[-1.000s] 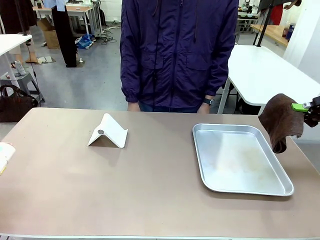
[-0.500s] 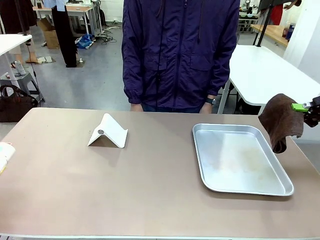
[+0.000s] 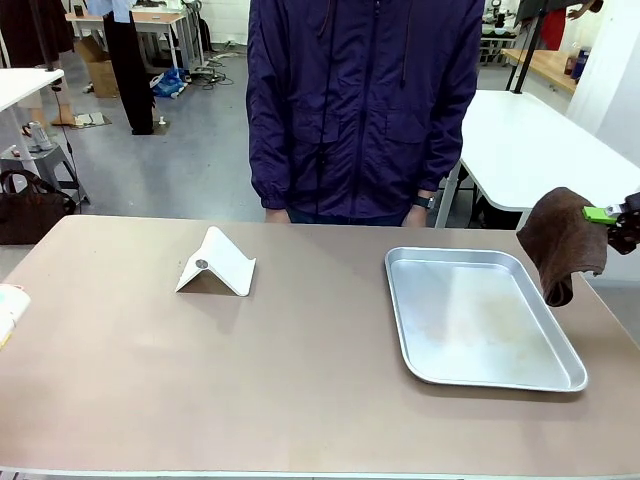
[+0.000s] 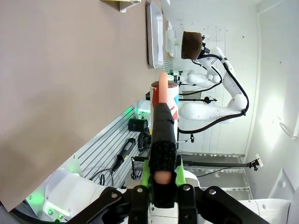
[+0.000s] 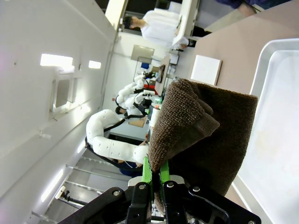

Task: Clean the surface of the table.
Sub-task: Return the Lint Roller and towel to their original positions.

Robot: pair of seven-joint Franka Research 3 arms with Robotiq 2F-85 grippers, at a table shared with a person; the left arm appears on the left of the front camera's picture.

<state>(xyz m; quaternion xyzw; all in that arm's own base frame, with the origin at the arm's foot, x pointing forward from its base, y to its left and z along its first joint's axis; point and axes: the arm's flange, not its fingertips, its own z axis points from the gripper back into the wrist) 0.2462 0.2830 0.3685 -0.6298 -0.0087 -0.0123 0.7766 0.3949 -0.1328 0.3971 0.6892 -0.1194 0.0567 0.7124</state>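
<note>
The table awaits wiping — right gripper pinches a brown cloth beyond the tray; left gripper clamps a black tool. Lower cloth flat — press evenly.

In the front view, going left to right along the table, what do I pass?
A pale item at the table's left edge → white folded stand → silver metal tray → brown cloth hanging from the right gripper at the right edge.
</note>
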